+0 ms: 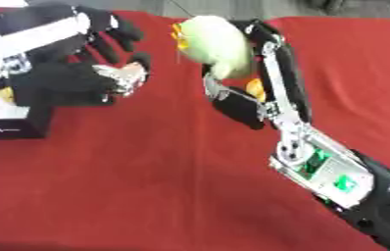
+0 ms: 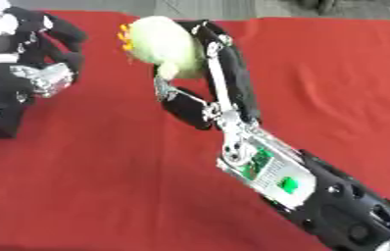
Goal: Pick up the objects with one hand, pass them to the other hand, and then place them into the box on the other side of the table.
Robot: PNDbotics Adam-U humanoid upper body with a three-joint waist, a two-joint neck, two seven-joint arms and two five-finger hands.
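Pale green rounded object with an orange-yellow tip at its left end, held above the red tablecloth. Right hand has fingers and thumb curled round it. Left hand hangs just left of it, not touching, fingers spread. Dark box sits at the table's left edge, partly hidden under the left hand; contents not visible.

A lab or test bench, by its look: the surface lies under a plain red cloth, with bare grey floor past its far edge and an exposed green circuit board on the arm.
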